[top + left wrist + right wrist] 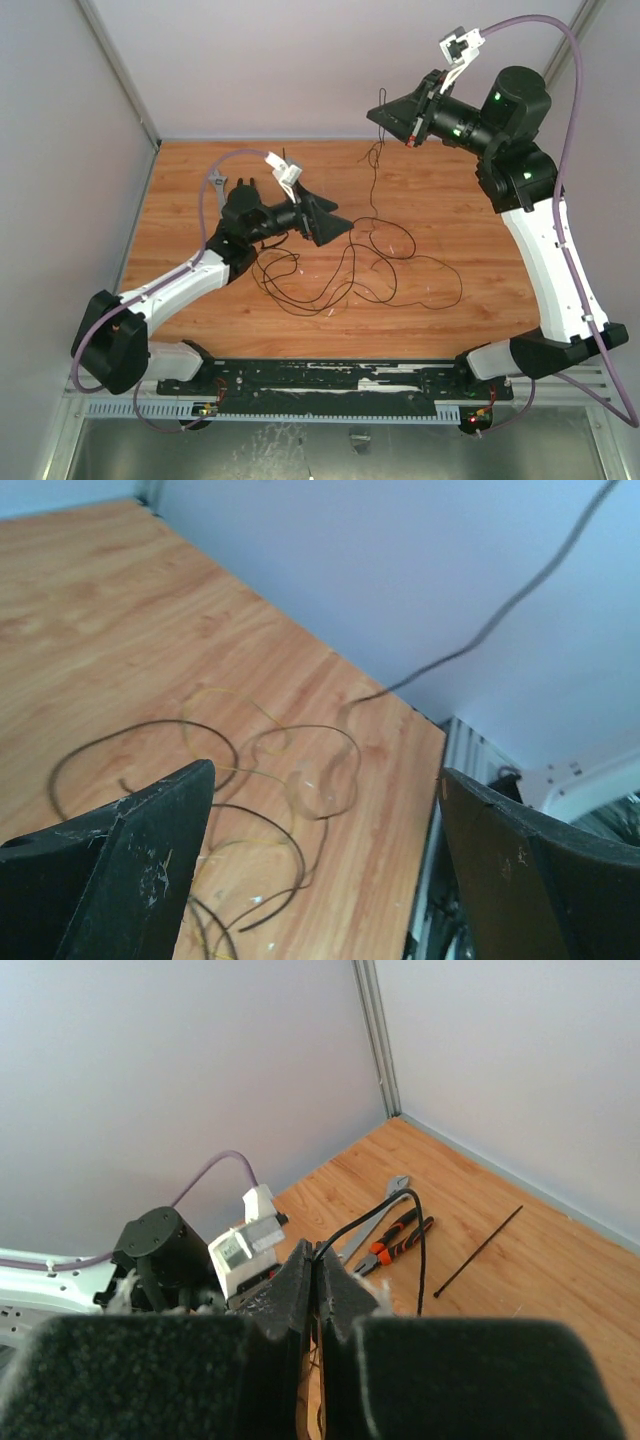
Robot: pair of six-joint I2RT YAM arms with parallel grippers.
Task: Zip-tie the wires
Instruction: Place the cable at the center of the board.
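Top view: 2 arms, 2 claws, 1 tangle of wires on the wooden counter. The tangle lies mid-counter, long axis approx. left-right; 1 strand rises steeply from it to the right claw, which is raised above the far edge and pinched fully together on that strand (cf. right wrist view). Left claw is spread to its widest w/ nothing in it, low over the tangle's left part; its wrist view shows loops on the counter between the fingers. Right wrist view: 1 zip tie flat on the counter, straight, running lower-left to upper-right, approx. parallel to 1 pair of pliers and 1 wrench beside it, not touching them
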